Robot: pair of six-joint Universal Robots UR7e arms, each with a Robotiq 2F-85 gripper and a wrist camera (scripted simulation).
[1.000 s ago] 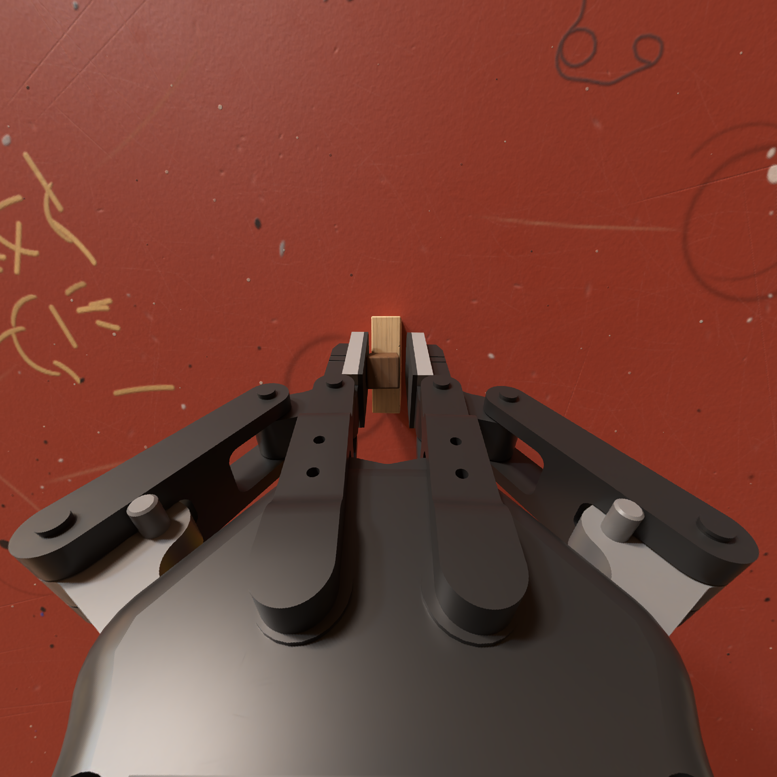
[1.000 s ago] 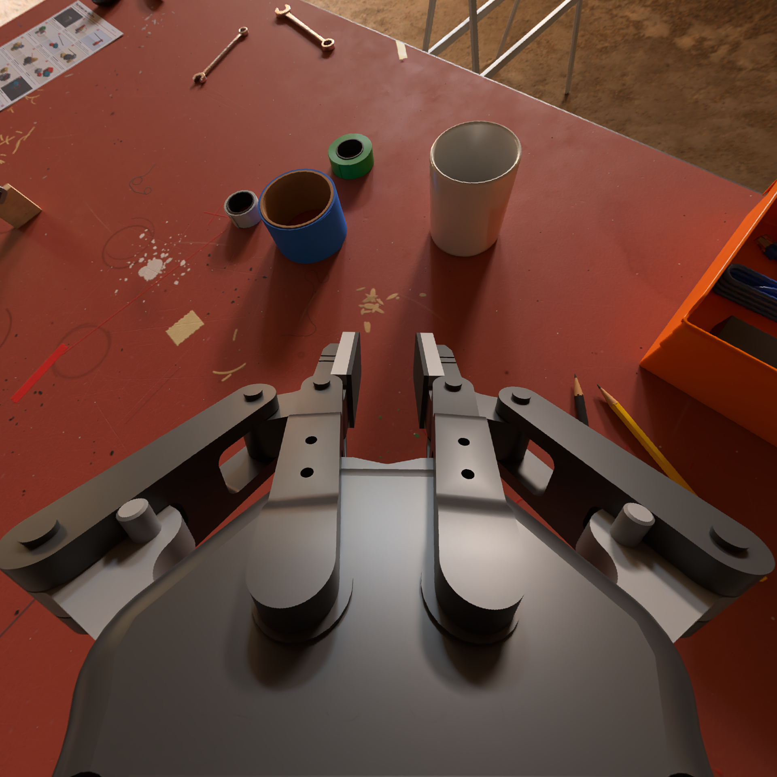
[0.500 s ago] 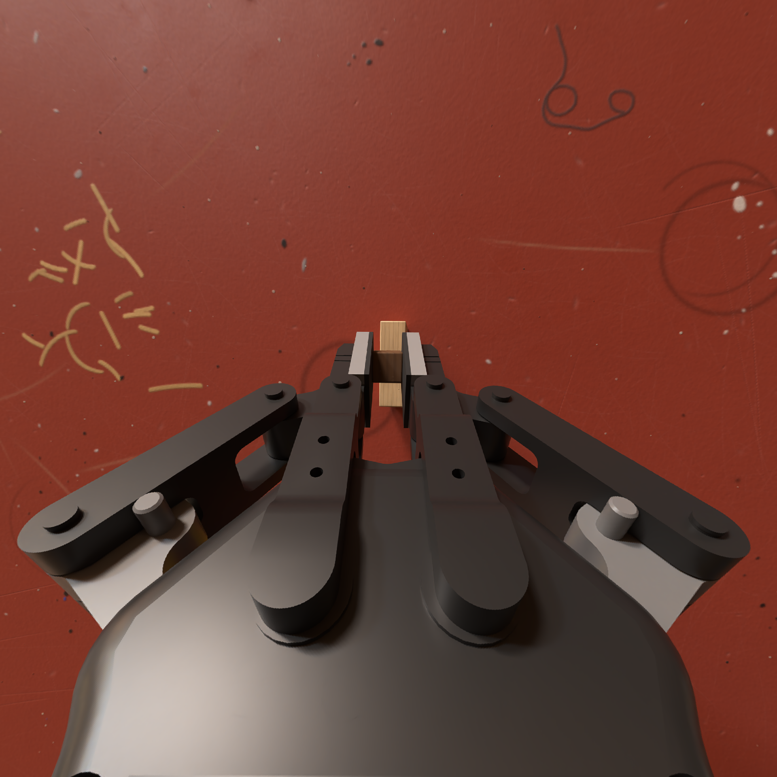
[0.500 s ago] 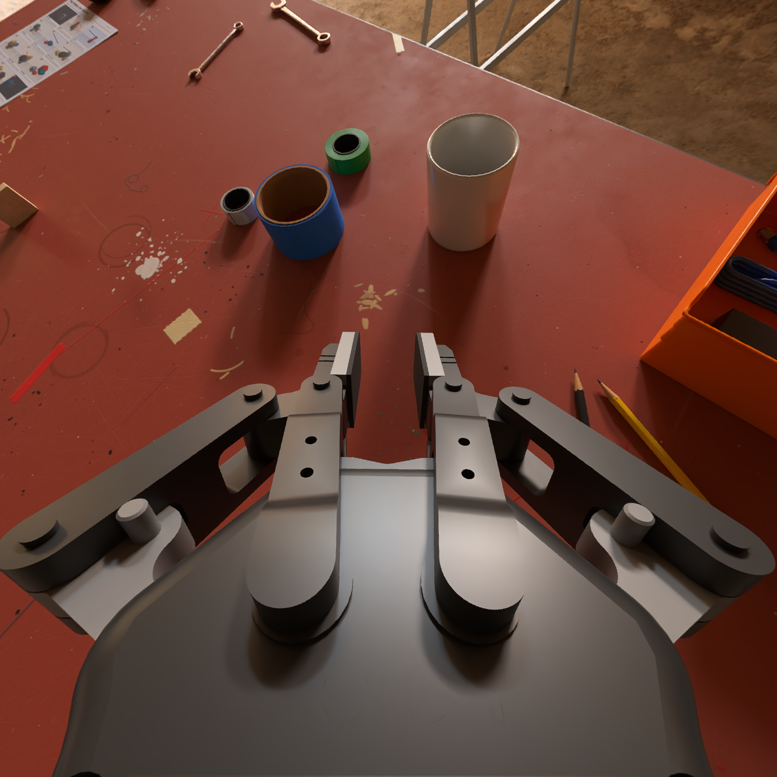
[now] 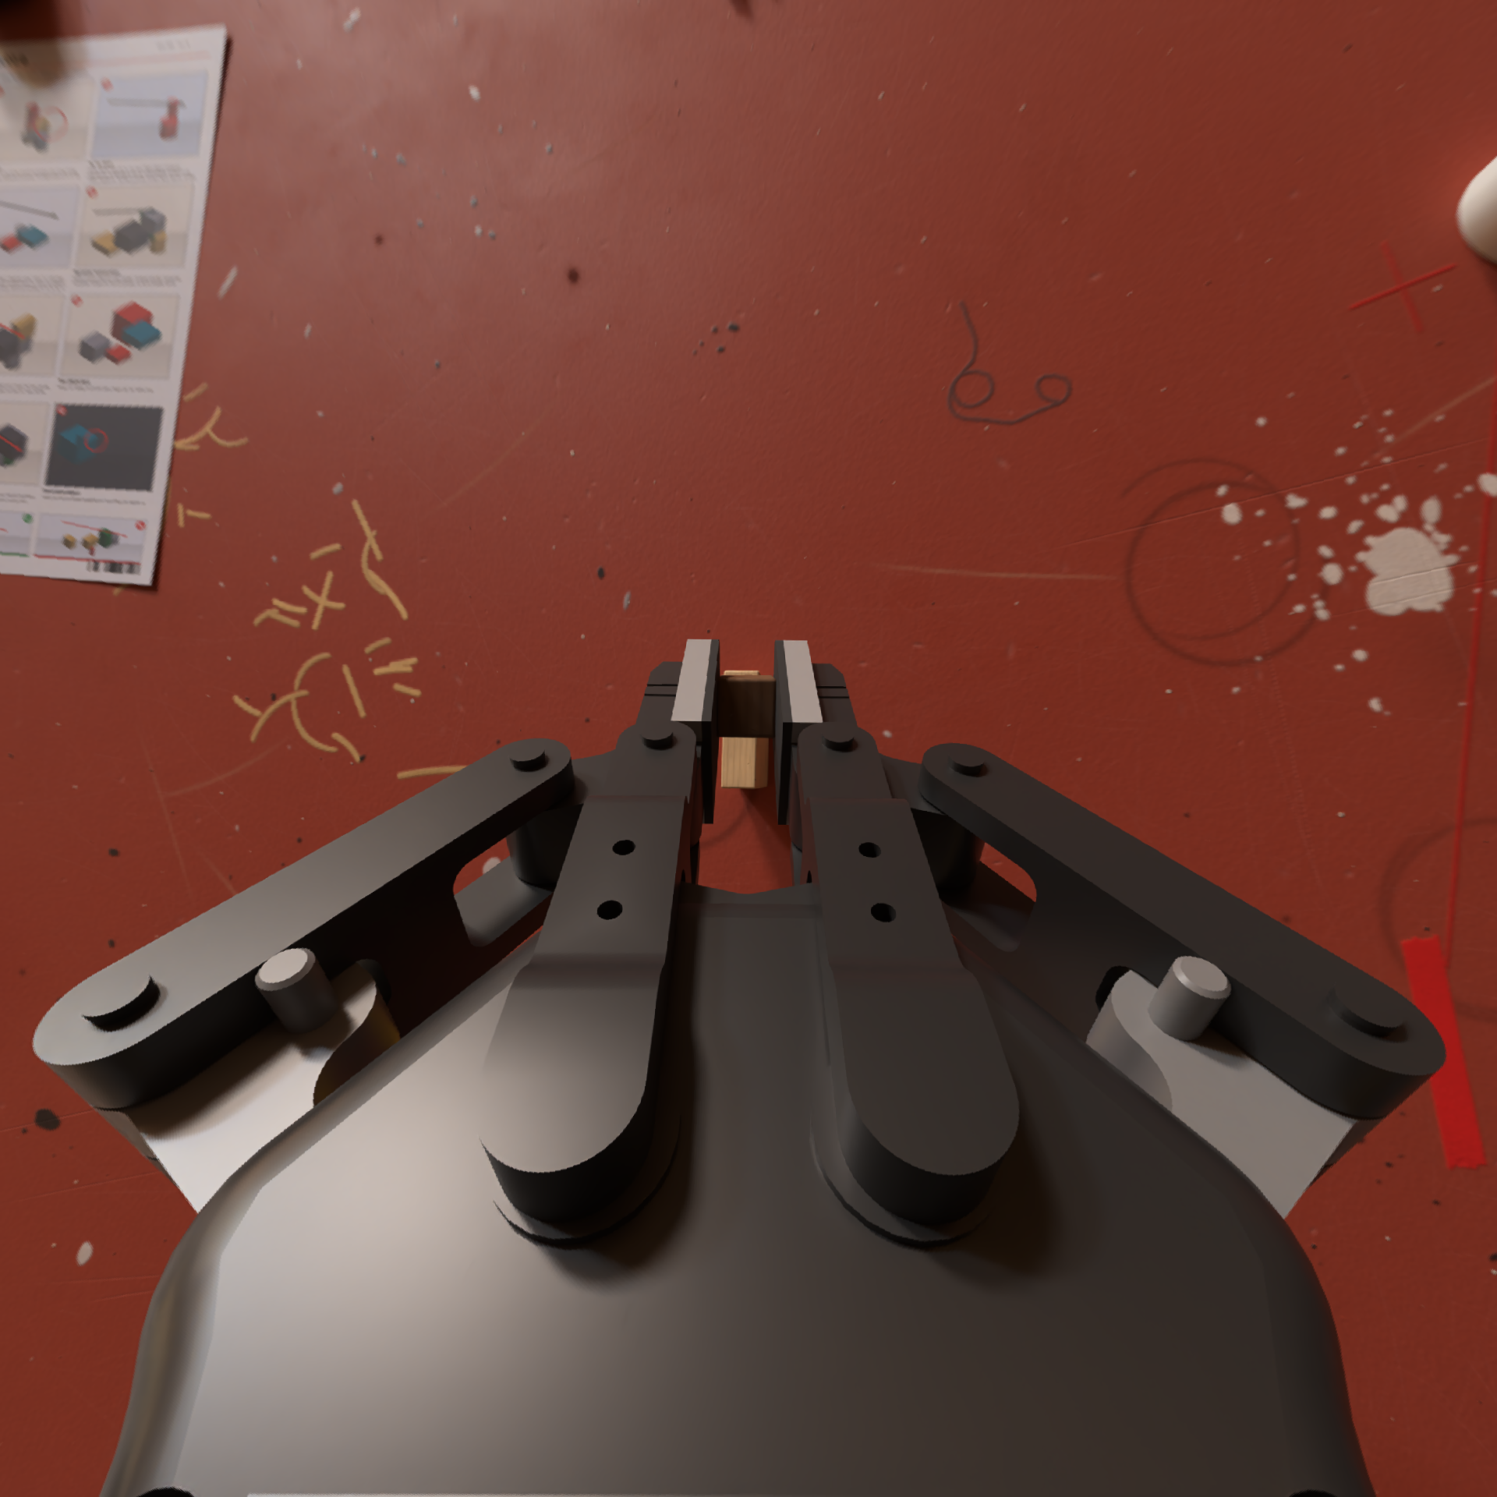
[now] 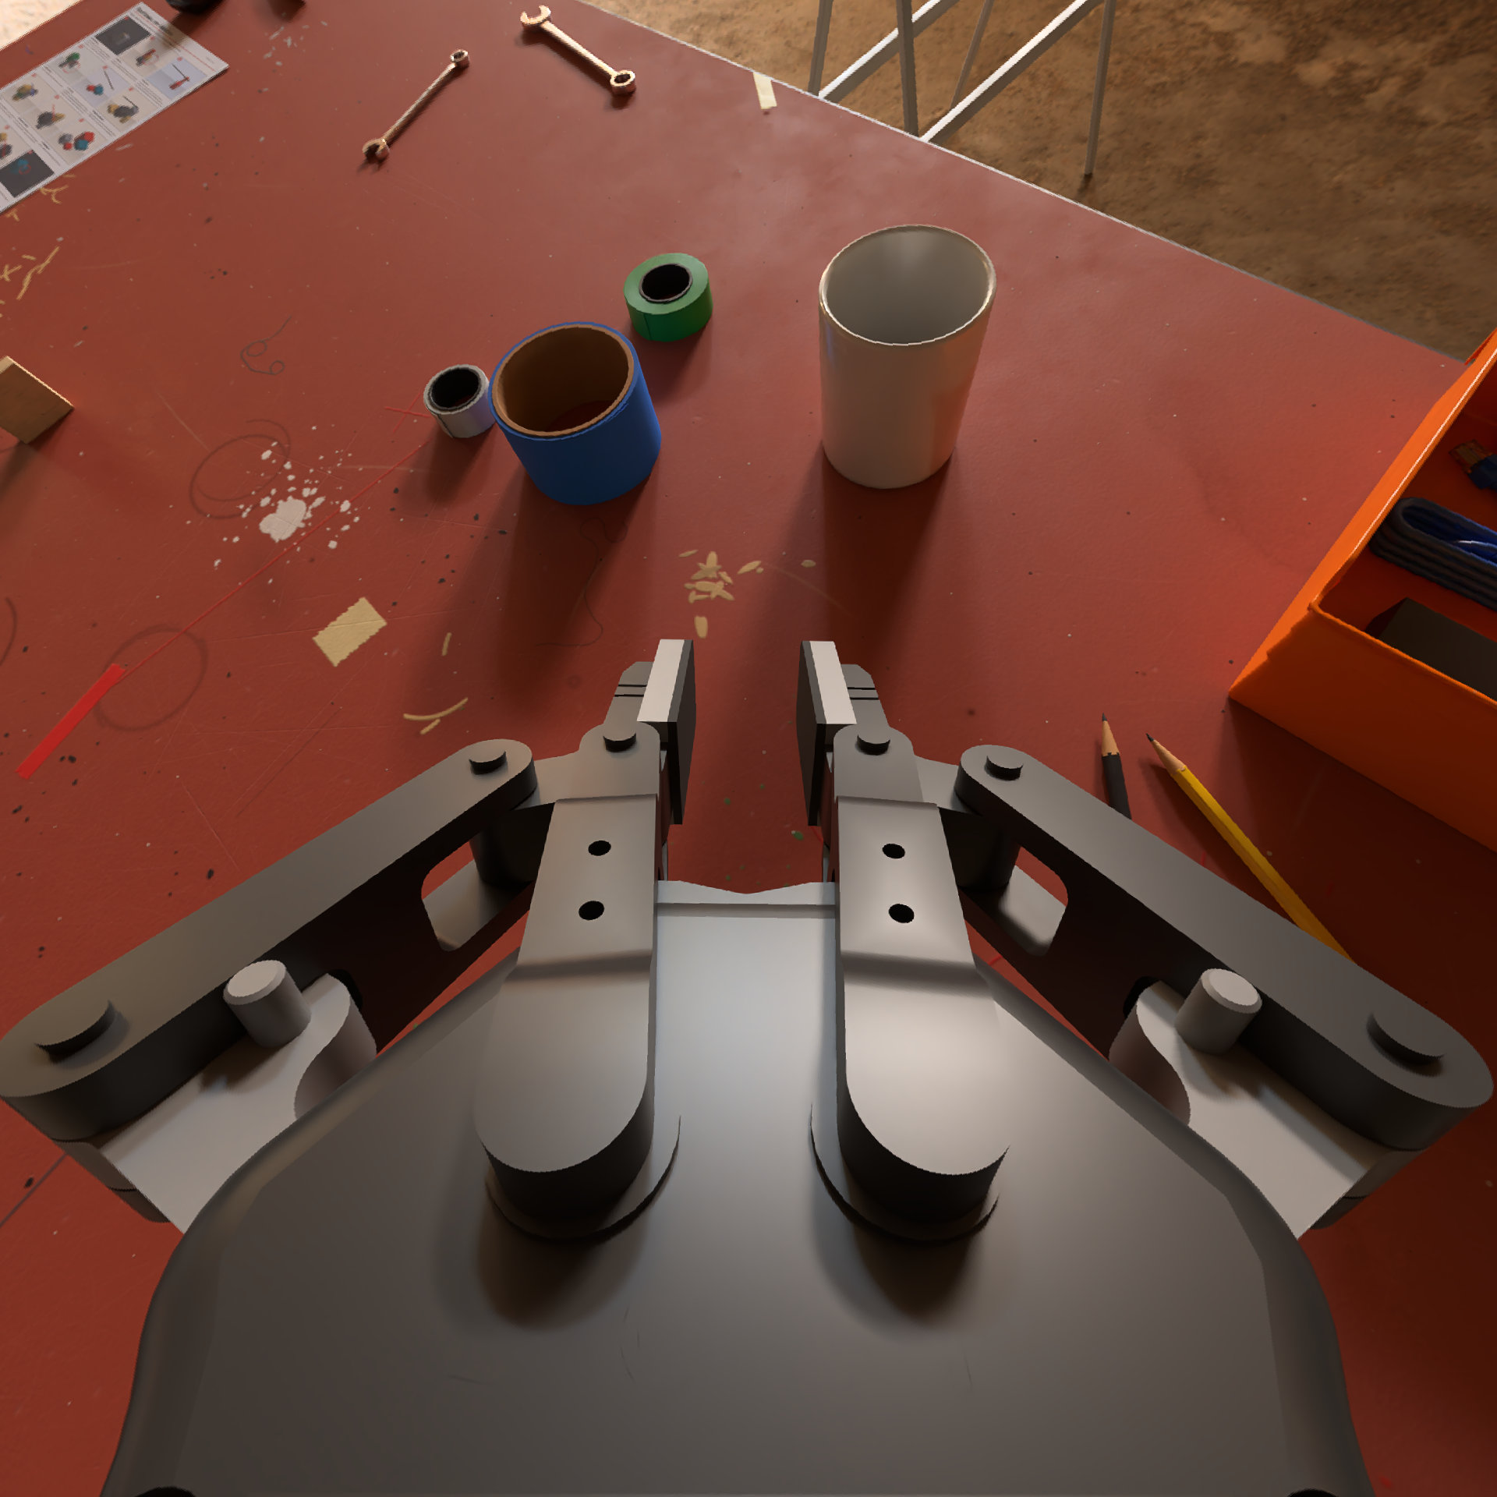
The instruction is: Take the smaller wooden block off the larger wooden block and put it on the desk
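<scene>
In the left wrist view my left gripper (image 5: pixel 747 679) is shut on the smaller wooden block (image 5: pixel 745 703), which sits dark between the pads. The larger, paler wooden block (image 5: pixel 743 763) lies on the red desk (image 5: pixel 810 324) directly below, partly hidden by the fingers. I cannot tell whether the two blocks still touch. In the right wrist view my right gripper (image 6: pixel 745 680) is open and empty above the desk (image 6: pixel 1134 405). A wooden block (image 6: pixel 28 398) shows at that view's left edge.
A printed instruction sheet (image 5: pixel 89 300) lies far left, and a white paint splash (image 5: pixel 1401 567) marks the right. The right wrist view shows a white cup (image 6: pixel 903 356), blue (image 6: pixel 575 413), green (image 6: pixel 668 296) and grey (image 6: pixel 458 398) tape rolls, two wrenches (image 6: pixel 417 105), pencils (image 6: pixel 1215 826) and an orange box (image 6: pixel 1393 648).
My left gripper closed from open onto the smaller block, then rose, so more of the desk shows. The right gripper stayed open and the objects in its view drifted slightly.
</scene>
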